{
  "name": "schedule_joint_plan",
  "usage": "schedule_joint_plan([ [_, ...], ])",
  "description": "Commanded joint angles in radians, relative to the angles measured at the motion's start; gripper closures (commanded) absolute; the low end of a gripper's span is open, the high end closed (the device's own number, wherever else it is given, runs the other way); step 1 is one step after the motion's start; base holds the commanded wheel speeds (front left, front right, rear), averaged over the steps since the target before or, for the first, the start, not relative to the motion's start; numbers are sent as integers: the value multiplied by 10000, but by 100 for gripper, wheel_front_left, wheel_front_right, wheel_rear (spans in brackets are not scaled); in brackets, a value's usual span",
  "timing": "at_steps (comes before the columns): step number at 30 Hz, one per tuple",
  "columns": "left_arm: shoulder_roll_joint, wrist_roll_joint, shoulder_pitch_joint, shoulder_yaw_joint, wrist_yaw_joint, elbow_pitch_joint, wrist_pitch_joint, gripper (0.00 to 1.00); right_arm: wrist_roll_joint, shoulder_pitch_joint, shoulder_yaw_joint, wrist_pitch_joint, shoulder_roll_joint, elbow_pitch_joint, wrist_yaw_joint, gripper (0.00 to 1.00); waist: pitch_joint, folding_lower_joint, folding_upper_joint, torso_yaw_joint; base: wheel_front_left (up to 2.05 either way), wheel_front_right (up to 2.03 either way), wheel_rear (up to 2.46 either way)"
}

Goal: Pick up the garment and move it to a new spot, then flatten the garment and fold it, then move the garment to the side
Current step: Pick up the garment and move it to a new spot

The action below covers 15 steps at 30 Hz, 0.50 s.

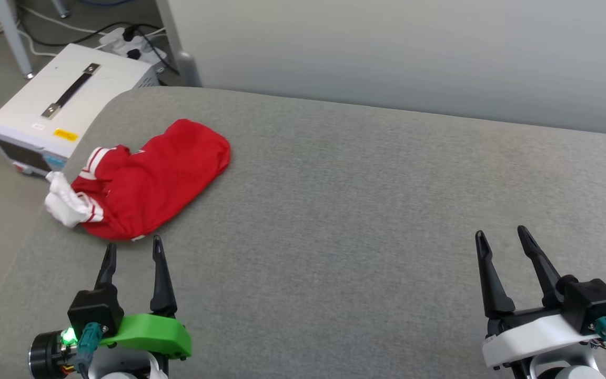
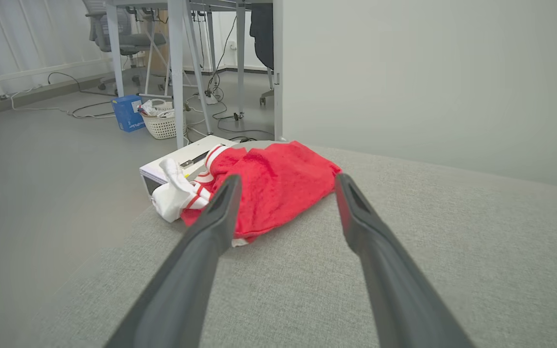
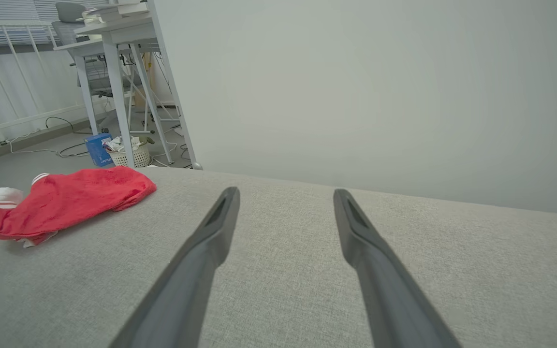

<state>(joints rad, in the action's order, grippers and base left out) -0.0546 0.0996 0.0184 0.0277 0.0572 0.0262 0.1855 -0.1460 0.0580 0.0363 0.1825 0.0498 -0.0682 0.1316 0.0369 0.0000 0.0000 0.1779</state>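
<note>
The garment point(image 1: 150, 179) is a red shirt with white, red-striped sleeves, lying crumpled near the far left corner of the grey padded surface point(image 1: 366, 221). It also appears in the left wrist view point(image 2: 273, 186) and the right wrist view point(image 3: 70, 198). My left gripper point(image 1: 133, 250) is open just short of the garment's near edge, nothing between its fingers. Far from the garment, at the lower right, my right gripper point(image 1: 500, 237) stands open and empty over bare fabric.
A white box-shaped device point(image 1: 61, 100) with a black handle sits on the floor past the left corner, with cables and a power strip point(image 1: 129, 45) behind it. A pale wall panel point(image 1: 413, 52) runs along the far edge. Table legs and a basket point(image 2: 162, 123) stand beyond.
</note>
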Motion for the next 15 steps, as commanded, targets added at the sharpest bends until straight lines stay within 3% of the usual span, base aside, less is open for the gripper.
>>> schedule_joint_plan([
  [1, 32, 100, -121, 72, 20, 31, 105, 0, 52, 42, 56, 144, 7, -82, -7, 0, 94, 0, 0, 454, 0, 0, 0],
  [15, 37, 503, -232, 543, -159, 286, 394, 0, 145, 11, 371, 430, 6, -181, -8, 0, 349, 0, 0, 1873, 0, 0, 0],
])
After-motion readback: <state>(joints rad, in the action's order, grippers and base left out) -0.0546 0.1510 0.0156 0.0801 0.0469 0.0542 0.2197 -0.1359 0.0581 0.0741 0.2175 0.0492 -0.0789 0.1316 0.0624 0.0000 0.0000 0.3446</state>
